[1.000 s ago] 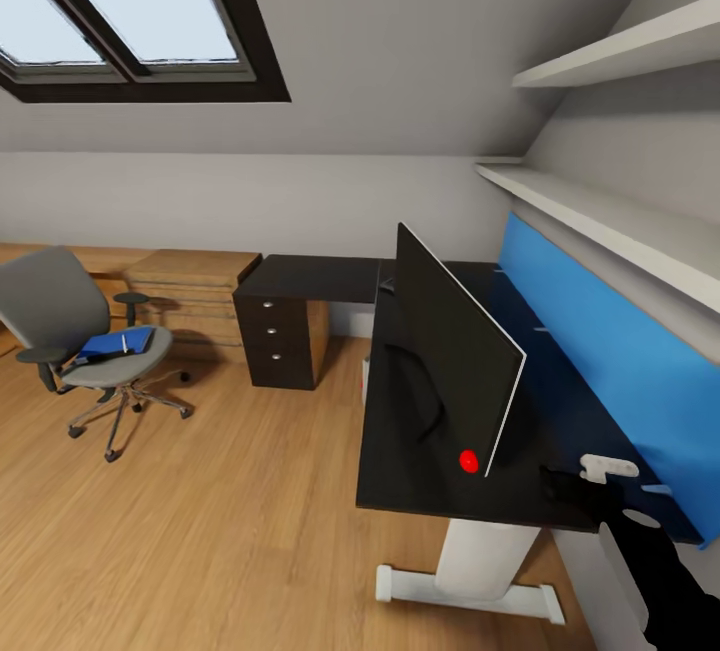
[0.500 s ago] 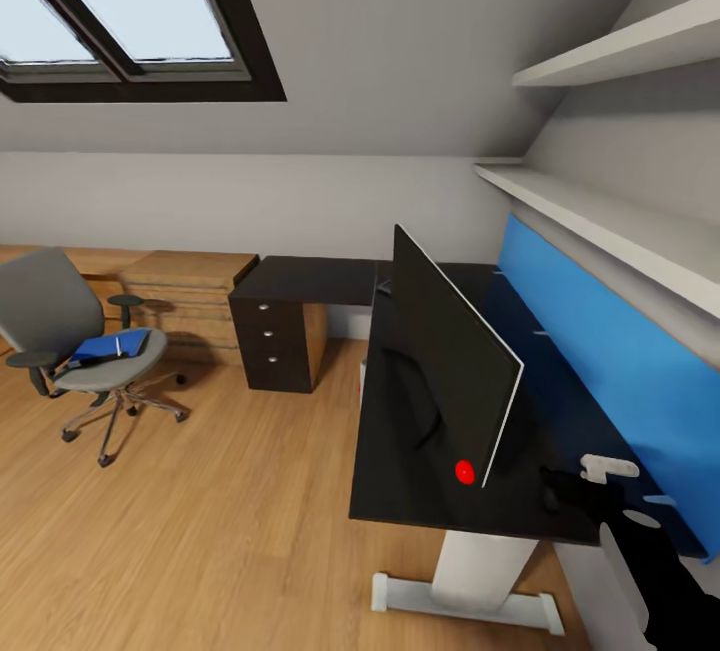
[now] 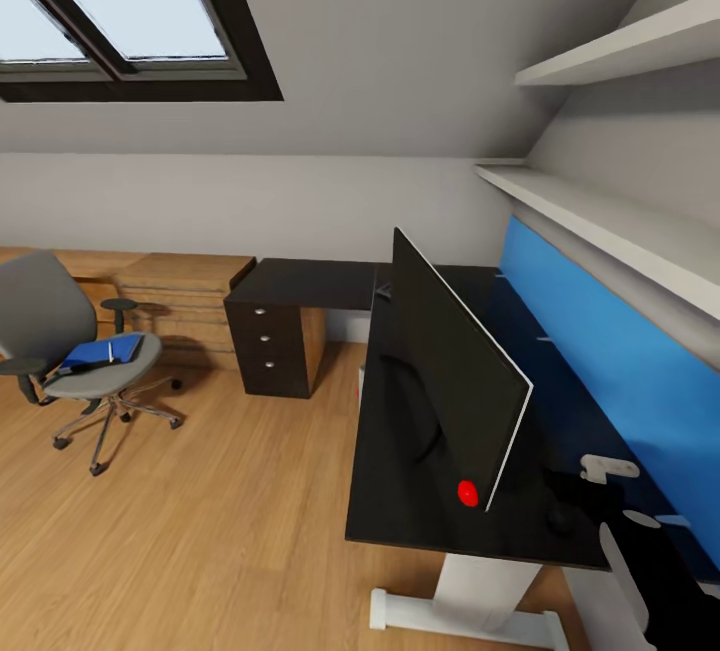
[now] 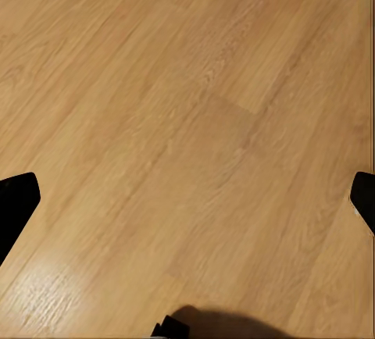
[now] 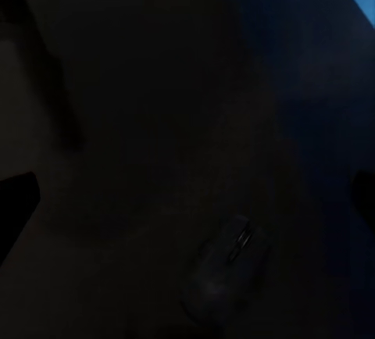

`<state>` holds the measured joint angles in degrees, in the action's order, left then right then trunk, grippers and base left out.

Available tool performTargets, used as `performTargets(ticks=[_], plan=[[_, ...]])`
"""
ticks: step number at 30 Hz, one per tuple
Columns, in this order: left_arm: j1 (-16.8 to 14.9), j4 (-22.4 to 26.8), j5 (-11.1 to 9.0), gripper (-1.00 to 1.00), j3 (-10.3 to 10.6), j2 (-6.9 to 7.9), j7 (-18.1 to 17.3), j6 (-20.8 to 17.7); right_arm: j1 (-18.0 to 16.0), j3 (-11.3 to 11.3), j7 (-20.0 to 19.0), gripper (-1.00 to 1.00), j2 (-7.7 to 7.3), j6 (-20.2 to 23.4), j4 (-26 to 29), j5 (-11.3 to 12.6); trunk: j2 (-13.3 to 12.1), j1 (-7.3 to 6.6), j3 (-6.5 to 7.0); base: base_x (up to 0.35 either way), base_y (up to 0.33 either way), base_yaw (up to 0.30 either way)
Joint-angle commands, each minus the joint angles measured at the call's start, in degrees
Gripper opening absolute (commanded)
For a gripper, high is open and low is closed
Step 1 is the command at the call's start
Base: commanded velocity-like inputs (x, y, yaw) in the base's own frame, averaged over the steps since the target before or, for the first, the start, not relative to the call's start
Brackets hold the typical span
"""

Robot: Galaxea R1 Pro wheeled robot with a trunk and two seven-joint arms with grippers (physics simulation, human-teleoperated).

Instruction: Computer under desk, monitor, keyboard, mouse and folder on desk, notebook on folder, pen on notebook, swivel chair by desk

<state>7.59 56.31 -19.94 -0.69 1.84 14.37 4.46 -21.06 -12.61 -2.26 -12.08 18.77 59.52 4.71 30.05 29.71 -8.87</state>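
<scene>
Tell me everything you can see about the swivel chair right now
The swivel chair stands upright on the wood floor, apart from the desk, in front of a low light-wood cabinet. It has a grey upholstered seat and backrest, black armrests, and a chrome star base on dark castors. On its seat lie flat blue items with a thin white stick on top; which is folder or notebook cannot be told.
</scene>
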Motion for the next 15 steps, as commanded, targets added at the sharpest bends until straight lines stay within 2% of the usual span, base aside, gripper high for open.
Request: performTargets(ticks=[1, 5, 15], plan=[[0.02, 0.79, -0.62, 1.00, 0.14, 0.02, 0.15, 0.20, -0.03, -0.07, -0.24, 1.00, 0.02, 0.30, 0.08, 0.52, 0.09, 0.03, -0.09, 0.010, -0.001, 0.000], [0.04, 1.52, -0.62, 1.00, 0.16, -0.03, 0.29, 0.17, -0.03, -0.10, -0.39, 1.00, 0.04, 0.30, 0.07, 0.58, 0.09, 0.03, -0.09, 0.004, -0.001, 0.000], [0.01, 1.78, -0.71, 1.00, 0.08, 0.00, 0.48, 0.12, -0.03, -0.68, -0.38, 1.00, 0.04, 0.30, 0.07, 0.65, 4.10, 2.23, -1.89, 0.000, 0.000, 0.000]])
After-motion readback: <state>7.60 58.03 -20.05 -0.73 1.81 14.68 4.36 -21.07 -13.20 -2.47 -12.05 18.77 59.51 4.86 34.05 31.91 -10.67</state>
